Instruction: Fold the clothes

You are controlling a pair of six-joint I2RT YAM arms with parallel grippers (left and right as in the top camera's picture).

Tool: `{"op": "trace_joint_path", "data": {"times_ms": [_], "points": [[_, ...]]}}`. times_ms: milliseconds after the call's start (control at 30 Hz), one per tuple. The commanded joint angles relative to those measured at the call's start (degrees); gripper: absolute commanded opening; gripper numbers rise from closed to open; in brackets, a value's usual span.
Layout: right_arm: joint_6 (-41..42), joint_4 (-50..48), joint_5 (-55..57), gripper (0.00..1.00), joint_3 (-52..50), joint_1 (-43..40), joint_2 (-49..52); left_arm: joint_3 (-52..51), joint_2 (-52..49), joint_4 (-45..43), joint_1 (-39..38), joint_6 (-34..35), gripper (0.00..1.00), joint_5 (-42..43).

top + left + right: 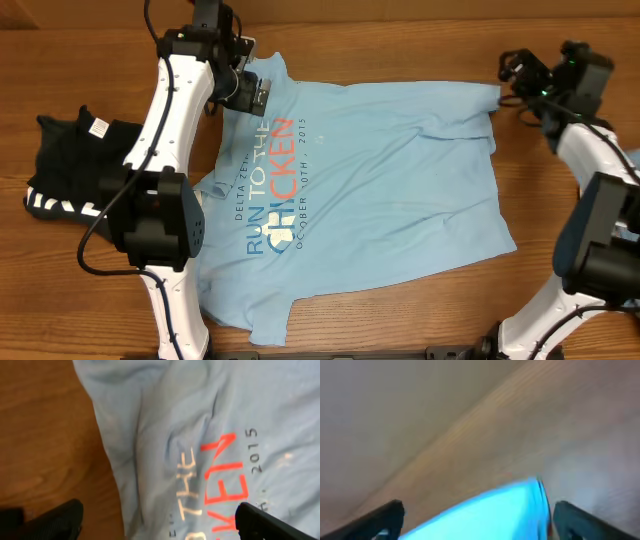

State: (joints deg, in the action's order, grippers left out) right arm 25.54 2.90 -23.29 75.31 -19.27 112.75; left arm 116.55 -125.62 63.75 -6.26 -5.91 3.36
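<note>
Blue tee (380,180) flat mid-table. Left gripper (253,94) at 11 o'clock over sleeve, fingers spread, empty. Right gripper (510,86) at 2 o'clock, spread around hem corner, just let go of it and moving away.

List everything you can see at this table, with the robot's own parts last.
T-shirt: one, light blue with red, white and dark lettering, spread out mid-table.
Garment: one, black with white markings, bunched beside the left arm's side of the table.
Table: one, brown wood, under both pieces of clothing.
Left gripper: one, black, open, over the T-shirt's edge near the lettering.
Right gripper: one, black, open, at the T-shirt's far corner on its own side.
</note>
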Motion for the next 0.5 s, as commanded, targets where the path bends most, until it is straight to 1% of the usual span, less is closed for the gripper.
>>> {"op": "trace_joint_path", "data": {"times_ms": [0,67,100,133,200,233,267,300,400,467], "points": [[0.02,8.15,-14.14,0.98,0.96,-4.04,-6.29,0.2,1.25,1.36,2.03,0.37,1.0,-0.55],[-0.02,18.03,-15.82,0.89,0.96,-4.22,-7.87,0.2,1.25,0.48,2.45,0.39,1.0,-0.59],[-0.24,25.44,-15.67,0.79,0.94,-3.74,-7.96,0.2,1.25,-0.22,2.58,0.44,1.0,-0.55],[-0.24,30.88,-13.29,0.75,0.92,-3.17,-7.93,0.2,1.22,-0.66,2.6,0.9,1.0,-0.57],[-1.64,43.25,-0.94,0.7,0.87,-0.81,-7.93,0.2,1.22,-1.38,2.58,1.01,1.0,-0.57],[-2.86,47.74,4.52,0.7,0.87,0.28,-7.93,0.17,1.22,-1.51,2.58,1.01,1.0,-0.57],[-2.84,52.59,10.03,0.72,0.87,1.33,-7.93,0.17,1.22,-1.66,2.58,1.01,1.0,-0.57],[-2.86,55.54,12.5,0.72,0.87,1.57,-7.93,0.17,1.22,-1.75,2.58,0.98,1.0,-0.61],[-3.02,57.77,12.74,0.7,0.83,1.2,-7.91,0.17,1.22,-4.37,2.62,0.98,0.99,-2.34],[-3.96,58.03,8.63,0.71,0.81,1.88,-7.91,0.17,0.09,-6.38,3.19,1.64,0.96,-1.31]]}}
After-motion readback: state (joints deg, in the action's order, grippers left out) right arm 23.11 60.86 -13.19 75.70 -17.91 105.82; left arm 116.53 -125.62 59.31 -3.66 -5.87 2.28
